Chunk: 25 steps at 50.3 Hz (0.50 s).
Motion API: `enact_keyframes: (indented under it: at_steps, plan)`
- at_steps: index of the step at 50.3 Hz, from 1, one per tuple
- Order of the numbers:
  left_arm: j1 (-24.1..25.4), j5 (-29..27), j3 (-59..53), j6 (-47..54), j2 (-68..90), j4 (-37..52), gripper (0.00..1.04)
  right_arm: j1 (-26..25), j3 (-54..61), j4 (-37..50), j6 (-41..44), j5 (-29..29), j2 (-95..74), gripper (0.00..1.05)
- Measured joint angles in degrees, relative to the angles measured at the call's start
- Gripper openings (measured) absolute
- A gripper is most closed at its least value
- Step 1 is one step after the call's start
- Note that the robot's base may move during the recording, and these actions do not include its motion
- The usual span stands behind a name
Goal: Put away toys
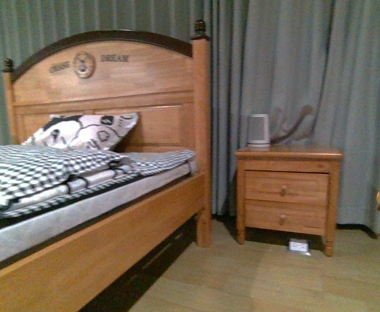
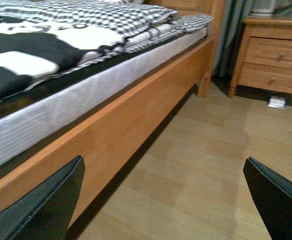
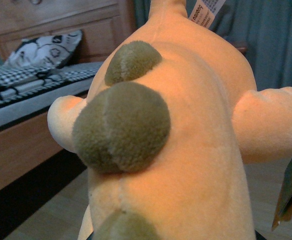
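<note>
Since the plush toy [image 3: 185, 150] fills your right wrist camera and hangs clear of the floor [image 1: 274, 279] at the front view's right edge, your right gripper probably carries it, but its fingers are hidden, so you cannot tell. Your left gripper [image 2: 163, 167] is spread wide and empty beside the bed [image 2: 111, 130]. The plush toy's face is cut off.

I'm in a bedroom of a home: a wooden bed [image 1: 112, 247] with an arched headboard [image 1: 112, 84], a patterned pillow [image 1: 86, 130] and checked bedding [image 1: 34, 166], a two-drawer wooden nightstand [image 1: 287, 188] just beside the bed's head end, grey curtains [image 1: 293, 65] behind both, and a wood-look floor [image 1: 274, 279]
</note>
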<state>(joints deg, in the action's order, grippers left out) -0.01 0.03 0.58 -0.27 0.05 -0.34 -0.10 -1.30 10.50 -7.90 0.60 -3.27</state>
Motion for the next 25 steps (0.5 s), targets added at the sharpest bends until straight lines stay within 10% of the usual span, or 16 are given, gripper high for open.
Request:
enact_keyframes:
  at_steps: [25]
  plan:
    - [0.00, 0.28, 0.00, 0.00, 0.04, 0.00, 0.99, -0.11, 0.00, 0.00, 0.00, -0.63, 0.04, 0.19]
